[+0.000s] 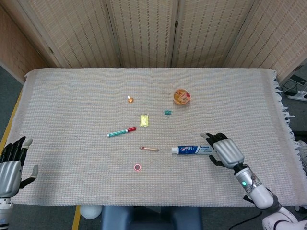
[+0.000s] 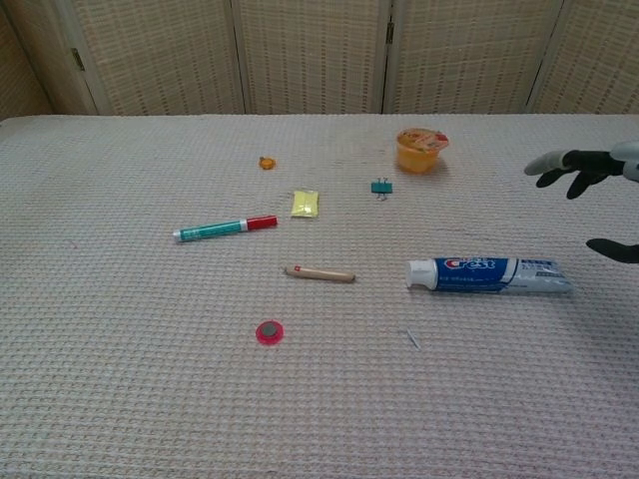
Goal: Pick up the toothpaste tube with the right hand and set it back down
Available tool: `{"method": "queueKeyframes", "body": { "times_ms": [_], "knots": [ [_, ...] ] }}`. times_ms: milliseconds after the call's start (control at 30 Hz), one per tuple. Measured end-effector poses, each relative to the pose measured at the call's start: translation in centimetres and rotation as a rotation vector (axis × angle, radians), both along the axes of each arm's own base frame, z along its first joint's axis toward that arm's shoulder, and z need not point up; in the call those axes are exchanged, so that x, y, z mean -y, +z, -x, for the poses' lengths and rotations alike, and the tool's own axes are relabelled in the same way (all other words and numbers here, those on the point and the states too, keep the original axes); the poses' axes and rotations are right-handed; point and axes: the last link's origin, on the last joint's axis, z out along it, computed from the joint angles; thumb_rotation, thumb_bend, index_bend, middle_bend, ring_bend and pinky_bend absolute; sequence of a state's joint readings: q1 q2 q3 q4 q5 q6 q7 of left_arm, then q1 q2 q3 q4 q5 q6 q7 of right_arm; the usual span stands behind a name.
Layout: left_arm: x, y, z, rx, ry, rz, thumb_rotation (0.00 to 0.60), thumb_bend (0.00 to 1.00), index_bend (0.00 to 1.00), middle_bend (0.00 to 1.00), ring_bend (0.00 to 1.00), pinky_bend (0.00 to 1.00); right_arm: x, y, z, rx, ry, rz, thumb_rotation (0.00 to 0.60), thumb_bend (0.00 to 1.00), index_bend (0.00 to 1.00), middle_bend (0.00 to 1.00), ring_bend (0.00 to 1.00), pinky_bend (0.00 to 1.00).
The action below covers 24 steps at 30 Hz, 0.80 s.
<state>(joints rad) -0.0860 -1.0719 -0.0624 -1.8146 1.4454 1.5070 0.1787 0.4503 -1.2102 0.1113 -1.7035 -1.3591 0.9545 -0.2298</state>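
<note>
Beige woven cloth [image 1: 72,91] covered the table from edge to edge. The blue-and-white toothpaste tube [image 1: 192,150] lay flat on the cloth, white cap toward the robot's left, its printed face up; in the chest view the same tube [image 2: 489,275] was fully resting on the cloth.

The right hand [image 1: 224,149], grey-backed with black fingers, was just beside the crimped end of the tube, fingers spread and holding nothing. In the chest view its fingertips [image 2: 559,164] were above the cloth at the right edge of the picture, with the thumb lower and apart from them. Contact with the tube could not be confirmed from either view.

The left hand [image 1: 12,163] was well apart from the tube, at the near left corner of the cloth, fingers extended and unclenched, empty.

Other items, placed relative to the tube:
- a short wooden peg [image 1: 149,149] just left of the cap;
- a pink round magnet [image 1: 137,167] left and nearer the robot;
- a green-and-red marker pen [image 1: 121,132] further left;
- a yellow sachet [image 1: 144,120] and a small green binder clip [image 1: 167,112] beyond it;
- an orange jelly cup [image 1: 182,96] farther beyond;
- a small orange piece [image 1: 130,99] far left of the cup.
</note>
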Motion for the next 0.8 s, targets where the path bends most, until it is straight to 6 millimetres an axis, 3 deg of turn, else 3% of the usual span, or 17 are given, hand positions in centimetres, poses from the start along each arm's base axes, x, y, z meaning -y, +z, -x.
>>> {"method": "queueKeyframes", "body": {
  "times_ms": [133, 333, 800],
  "knots": [
    [0.1, 0.0, 0.2, 0.000, 0.005, 0.003, 0.600, 0.50, 0.00, 0.00, 0.02, 0.00, 1.4, -2.4, -0.5, -0.038, 0.003, -0.046, 0.600, 0.47, 0.13, 0.20, 0.23, 0.16],
    [0.2, -0.1, 0.4, 0.004, 0.016, 0.007, 0.600, 0.50, 0.00, 0.00, 0.02, 0.00, 2.5, -4.5, -0.5, -0.088, 0.008, -0.066, 0.600, 0.47, 0.18, 0.24, 0.26, 0.16],
    [0.2, -0.4, 0.8, 0.013, 0.033, 0.030, 0.600, 0.50, 0.00, 0.00, 0.02, 0.00, 3.4, -7.5, -0.3, -0.118, 0.011, -0.075, 0.600, 0.46, 0.25, 0.32, 0.33, 0.18]
  ]
}}
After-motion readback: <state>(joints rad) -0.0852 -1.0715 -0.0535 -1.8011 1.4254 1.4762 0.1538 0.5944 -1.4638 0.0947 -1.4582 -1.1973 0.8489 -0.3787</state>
